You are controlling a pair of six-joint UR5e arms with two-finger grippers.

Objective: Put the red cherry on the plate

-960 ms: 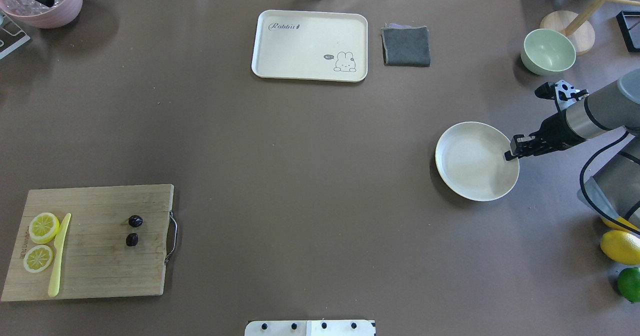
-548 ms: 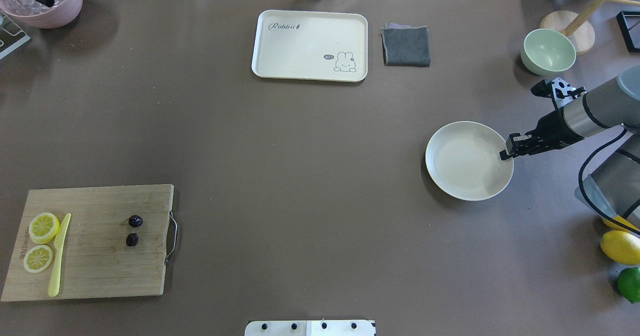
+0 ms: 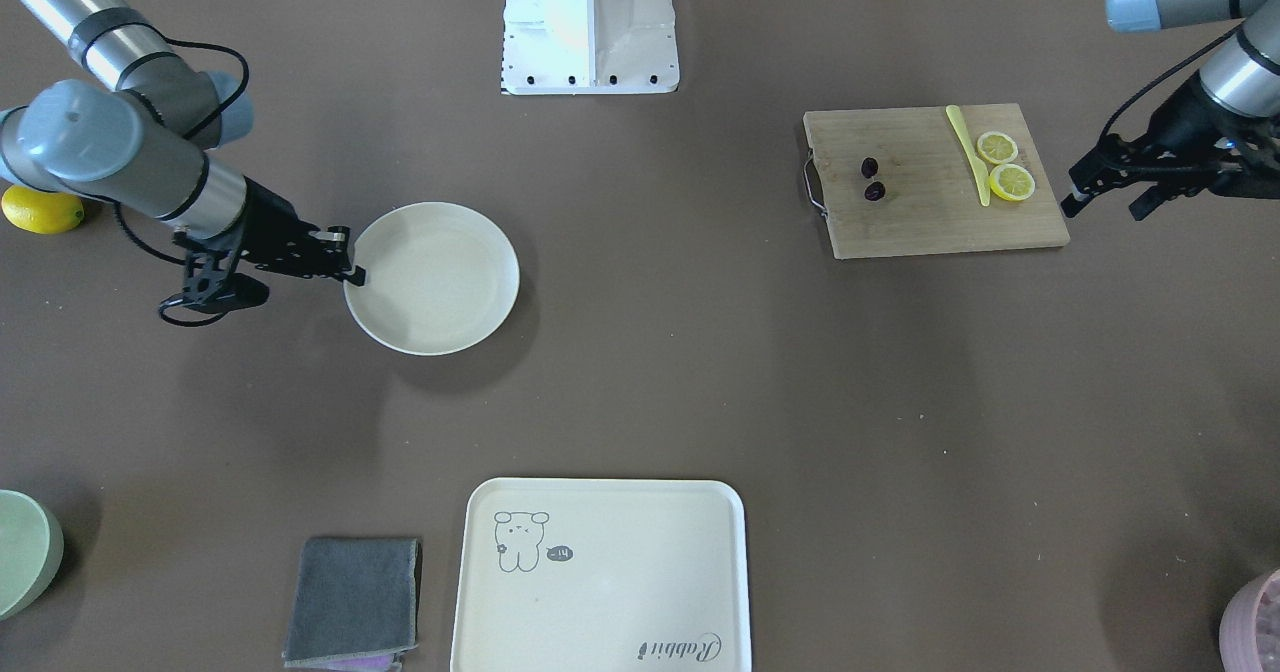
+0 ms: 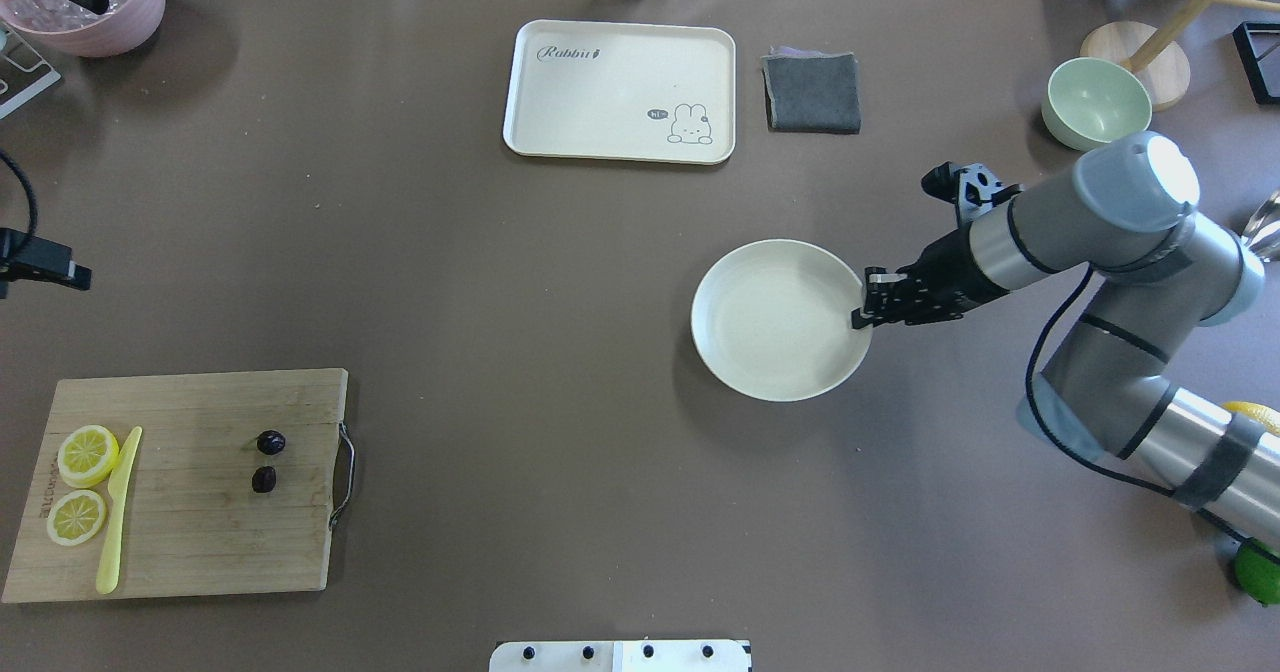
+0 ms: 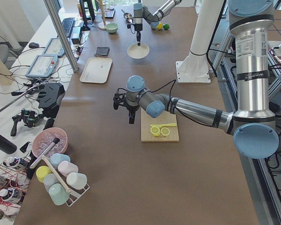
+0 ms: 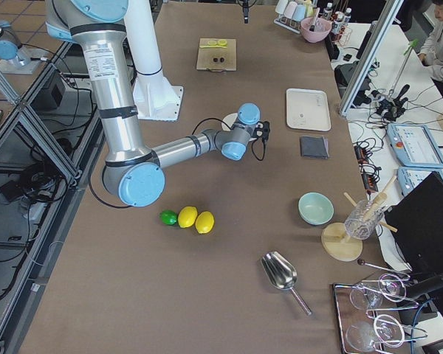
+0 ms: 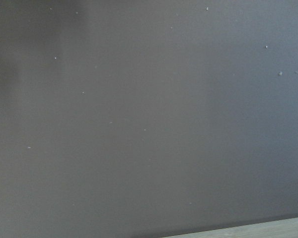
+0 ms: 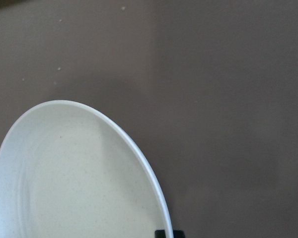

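Note:
The red cherry lies as two tiny dark fruits (image 4: 268, 460) on the wooden cutting board (image 4: 190, 532) at the near left, also visible from the front (image 3: 872, 179). The cream plate (image 4: 770, 322) is held up right of the table's middle. My right gripper (image 4: 862, 314) is shut on the plate's right rim; the right wrist view shows the plate (image 8: 74, 183) with two fingertips astride its edge. My left gripper (image 3: 1105, 200) hovers open and holding nothing beyond the board's lemon end, well apart from the cherries.
Two lemon slices (image 4: 85, 455) and a yellow knife (image 4: 118, 512) share the board. A cream tray (image 4: 620, 92), a grey cloth (image 4: 812, 92) and a green bowl (image 4: 1095, 102) stand at the far side. A pink bowl (image 4: 85, 2) sits far left.
My right arm has lifted the plate and carried it left toward the table's middle, its grip on the rim unchanged. My left arm has come into the overhead view at the left edge.

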